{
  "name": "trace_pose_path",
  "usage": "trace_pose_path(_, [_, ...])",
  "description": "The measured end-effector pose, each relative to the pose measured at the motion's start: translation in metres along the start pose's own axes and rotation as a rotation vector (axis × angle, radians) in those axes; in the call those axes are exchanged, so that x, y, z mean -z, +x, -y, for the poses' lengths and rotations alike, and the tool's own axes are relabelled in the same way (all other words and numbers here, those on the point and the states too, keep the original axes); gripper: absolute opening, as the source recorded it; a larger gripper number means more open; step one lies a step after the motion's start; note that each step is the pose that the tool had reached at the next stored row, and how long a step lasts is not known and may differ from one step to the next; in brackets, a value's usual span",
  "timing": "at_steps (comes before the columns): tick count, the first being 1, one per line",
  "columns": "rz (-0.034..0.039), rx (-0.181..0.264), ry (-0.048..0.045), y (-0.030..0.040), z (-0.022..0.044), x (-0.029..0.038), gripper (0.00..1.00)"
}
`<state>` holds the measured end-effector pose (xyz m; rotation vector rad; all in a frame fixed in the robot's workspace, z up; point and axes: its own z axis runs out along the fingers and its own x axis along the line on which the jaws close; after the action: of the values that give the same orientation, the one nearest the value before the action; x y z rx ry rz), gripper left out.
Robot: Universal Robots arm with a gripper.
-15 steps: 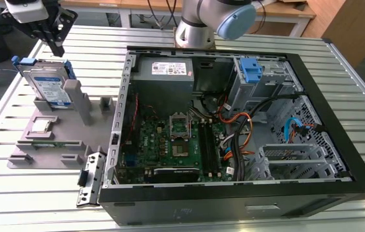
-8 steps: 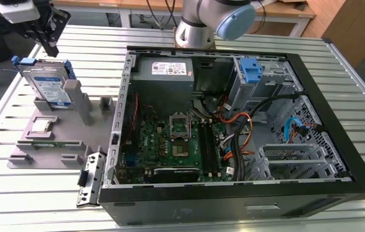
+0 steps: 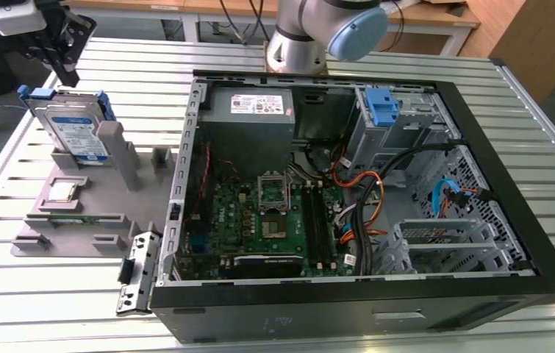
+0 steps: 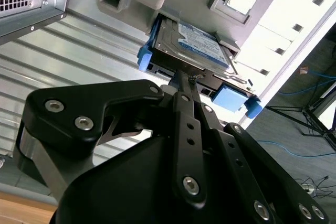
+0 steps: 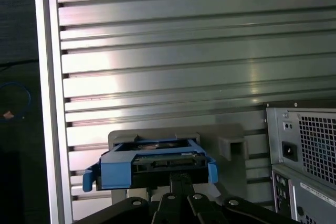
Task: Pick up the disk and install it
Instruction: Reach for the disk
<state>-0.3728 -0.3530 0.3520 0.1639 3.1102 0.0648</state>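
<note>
Exterior view, disk [image 3: 69, 129] upright, computer case [image 3: 356, 309] open

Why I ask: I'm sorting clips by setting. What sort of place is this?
Probably a robotics lab or workshop: an open black desktop computer case lies on a slatted aluminium table beside a silver robot arm base, and a grey plastic fixture holds the silver-grey hard drive in its blue carrier frame.

Slatted metal table [image 3: 356, 62] — grey stand [image 3: 71, 213] and open computer case [image 3: 356, 305] on it.
</note>
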Motion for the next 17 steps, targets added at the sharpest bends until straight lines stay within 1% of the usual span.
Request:
trace_pose_path(2, [0.0001,0.0,0.0,0.0034,0.0004,-0.0001,0.1])
trace_pose_path(4, [0.0,0.0,0.0,0.0053,0.0006,-0.0002,0.1])
trace_pose_path(10, [-0.0004,0.0,0.0,0.0056,0.0006,-0.0002,0.1])
trace_pose_path(12, [-0.008,0.0,0.0008,0.0057,0.0006,-0.0006,0.1])
trace_pose_path(17, [-0.0109,-0.001,0.0012,0.0056,0.0006,-0.0005,0.1])
